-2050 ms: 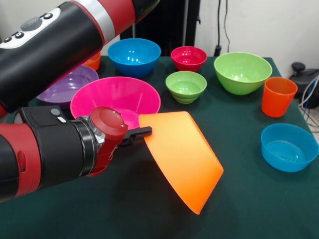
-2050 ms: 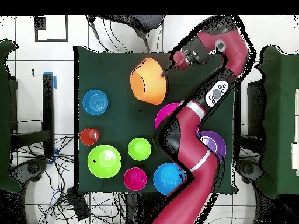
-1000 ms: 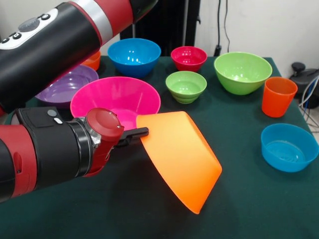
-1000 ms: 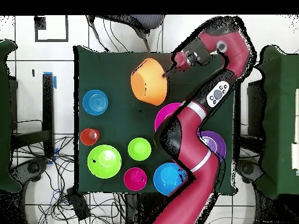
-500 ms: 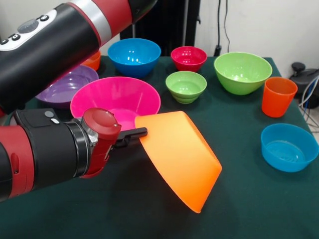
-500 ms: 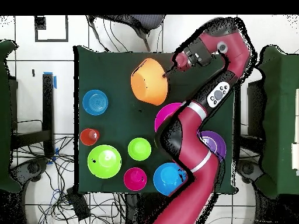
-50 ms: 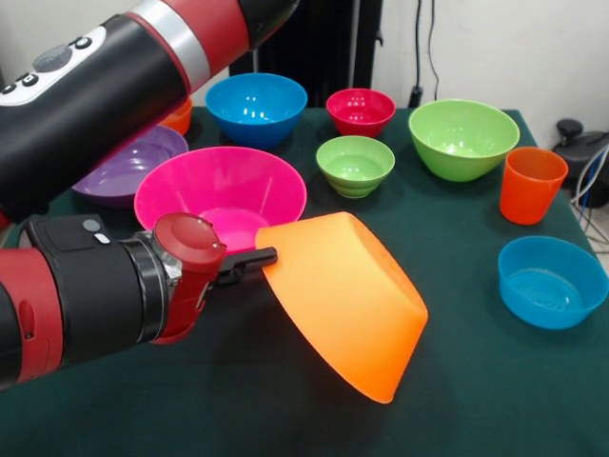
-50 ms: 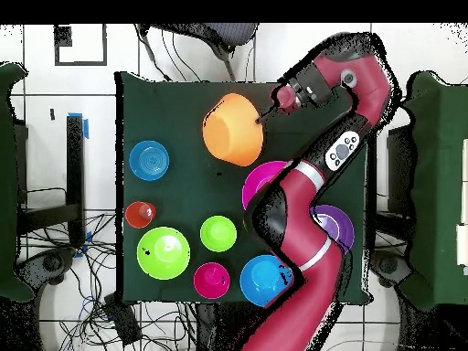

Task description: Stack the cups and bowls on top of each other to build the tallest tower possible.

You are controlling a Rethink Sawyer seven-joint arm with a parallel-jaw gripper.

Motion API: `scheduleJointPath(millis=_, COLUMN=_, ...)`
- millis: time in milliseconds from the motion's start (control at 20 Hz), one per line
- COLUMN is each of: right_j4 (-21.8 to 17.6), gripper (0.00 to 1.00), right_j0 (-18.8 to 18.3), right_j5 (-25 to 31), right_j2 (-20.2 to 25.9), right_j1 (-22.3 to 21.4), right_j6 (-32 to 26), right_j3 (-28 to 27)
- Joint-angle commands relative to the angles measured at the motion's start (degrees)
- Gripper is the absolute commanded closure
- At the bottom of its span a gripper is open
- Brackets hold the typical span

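Note:
My gripper (image 7: pixel 257 257) (image 8: pixel 266 116) is shut on the rim of the large orange bowl (image 7: pixel 343 300) (image 8: pixel 233 129), which hangs tilted on its side above the table. The large pink bowl (image 7: pixel 221 186) (image 8: pixel 262 179) stands just behind it. The orange cup (image 7: pixel 531 184) (image 8: pixel 140 215) stands upright at the right. Other bowls sit on the cloth: purple (image 7: pixel 128 164) (image 8: pixel 333 222), medium blue (image 7: pixel 256 108) (image 8: pixel 263 280), red (image 7: pixel 361 111) (image 8: pixel 211 280), small green (image 7: pixel 355 164) (image 8: pixel 218 233), big green (image 7: pixel 463 138) (image 8: pixel 164 253), small blue (image 7: pixel 552 282) (image 8: pixel 149 160). A small orange bowl (image 7: pixel 176 116) peeks out behind my arm.
The table (image 7: pixel 457 400) (image 8: pixel 183 101) has a dark green cloth. My arm (image 7: pixel 86 95) (image 8: pixel 306 210) crosses the left side of the front view and covers part of the purple and pink bowls. Cables (image 8: pixel 101 302) lie on the floor around the table.
The orange bowl has rotated in my grip, its mouth turning more downward, and moved slightly to the left in the front view. The other bowls and the cup have not moved.

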Motion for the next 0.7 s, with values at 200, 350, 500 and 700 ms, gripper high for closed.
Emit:
scheduleJointPath(millis=200, right_j4=-5.98, gripper=1.00, right_j0=1.04, right_j5=-10.16, right_j2=-3.87, right_j1=4.60, right_j6=-19.38, right_j3=-10.69)
scheduleJointPath(millis=350, right_j4=-5.65, gripper=0.00, right_j0=1.01, right_j5=-10.49, right_j2=-3.52, right_j1=4.69, right_j6=-19.75, right_j3=-10.91)
scheduleJointPath(millis=500, right_j4=-5.47, gripper=0.00, right_j0=1.02, right_j5=-10.84, right_j2=-3.31, right_j1=4.72, right_j6=-19.97, right_j3=-11.04)
scheduleJointPath(millis=700, right_j4=-5.44, gripper=0.00, right_j0=1.00, right_j5=-10.73, right_j2=-3.15, right_j1=4.75, right_j6=-20.57, right_j3=-11.10)
